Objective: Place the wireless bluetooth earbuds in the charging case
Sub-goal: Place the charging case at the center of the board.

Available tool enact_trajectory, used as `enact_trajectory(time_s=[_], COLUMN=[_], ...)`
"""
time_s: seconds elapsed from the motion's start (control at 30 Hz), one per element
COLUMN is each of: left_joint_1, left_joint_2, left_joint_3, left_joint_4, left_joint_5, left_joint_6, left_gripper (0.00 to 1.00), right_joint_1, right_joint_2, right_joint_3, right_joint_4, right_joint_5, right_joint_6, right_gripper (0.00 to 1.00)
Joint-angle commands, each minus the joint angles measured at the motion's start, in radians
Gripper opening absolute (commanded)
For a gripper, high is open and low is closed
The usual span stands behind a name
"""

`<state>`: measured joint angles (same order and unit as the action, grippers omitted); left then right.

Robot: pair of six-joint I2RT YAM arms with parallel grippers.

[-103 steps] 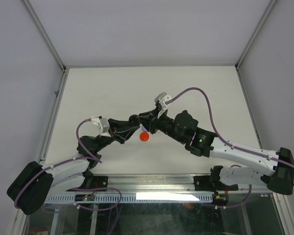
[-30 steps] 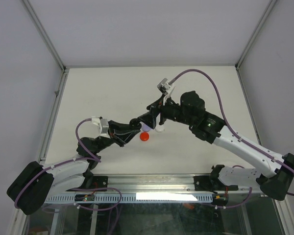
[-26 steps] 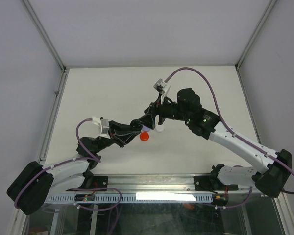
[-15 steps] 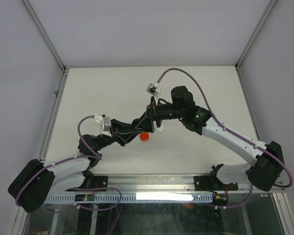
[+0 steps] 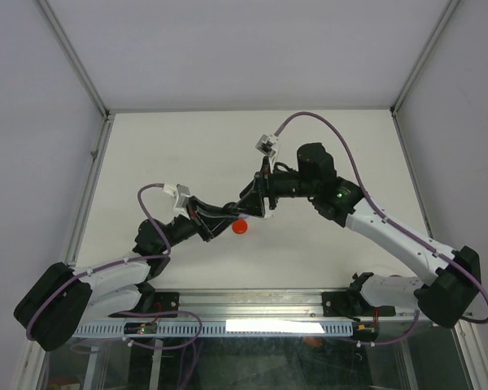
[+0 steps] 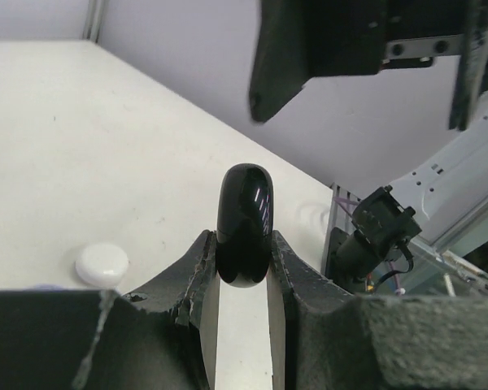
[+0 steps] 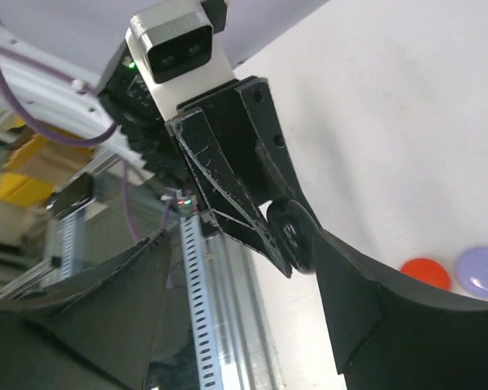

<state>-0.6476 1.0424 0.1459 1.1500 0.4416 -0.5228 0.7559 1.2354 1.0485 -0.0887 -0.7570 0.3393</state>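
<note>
The white bench (image 5: 146, 162) carried both arms. The left arm (image 5: 114, 276) and right arm (image 5: 390, 236) reached toward the case from opposite sides, meeting above the bench's middle. The left pincer (image 6: 241, 244) was clamped tight on the glossy black case (image 6: 244, 223), holding it upright off the bench. The right pincer (image 7: 240, 244) stood wide open and empty, its fingers above the case. Below the case lay a red disc (image 5: 241, 227), a purple disc (image 7: 481, 272) and a white disc (image 6: 102, 264).

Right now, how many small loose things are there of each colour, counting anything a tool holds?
Black oval piece, in the left tool: 1
White disc: 1
Red disc: 1
Lilac disc: 1
Total: 4
</note>
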Motion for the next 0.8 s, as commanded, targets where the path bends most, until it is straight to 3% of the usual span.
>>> enact_trajectory(time_s=[0.0, 0.1, 0.3, 0.5, 0.77], left_joint_1=[0.002, 0.001, 0.0, -0.001, -0.001], left_joint_2=[-0.041, -0.064, -0.069, -0.008, 0.21], left_joint_3=[0.014, 0.038, 0.024, 0.007, 0.102], left_joint_4=[-0.19, -0.417, -0.644, -0.725, -0.741], left_joint_5=[-0.077, -0.095, -0.168, -0.249, -0.333], left_joint_6=[-0.147, -0.229, -0.404, -0.521, -0.519], left_gripper=[0.06, 0.06, 0.08, 0.11, 0.12], right_joint_1=[-0.001, -0.002, -0.001, -0.001, -0.001], right_joint_2=[-0.123, -0.186, -0.331, -0.47, -0.572], right_joint_3=[0.009, -0.025, -0.112, -0.185, -0.22], right_joint_4=[-0.146, -0.208, -0.269, -0.298, -0.35], right_joint_5=[0.344, 0.559, 0.838, 0.983, 1.043], right_joint_6=[-0.112, -0.141, -0.142, -0.129, -0.128], right_gripper=[0.74, 0.74, 0.75, 0.75, 0.76])
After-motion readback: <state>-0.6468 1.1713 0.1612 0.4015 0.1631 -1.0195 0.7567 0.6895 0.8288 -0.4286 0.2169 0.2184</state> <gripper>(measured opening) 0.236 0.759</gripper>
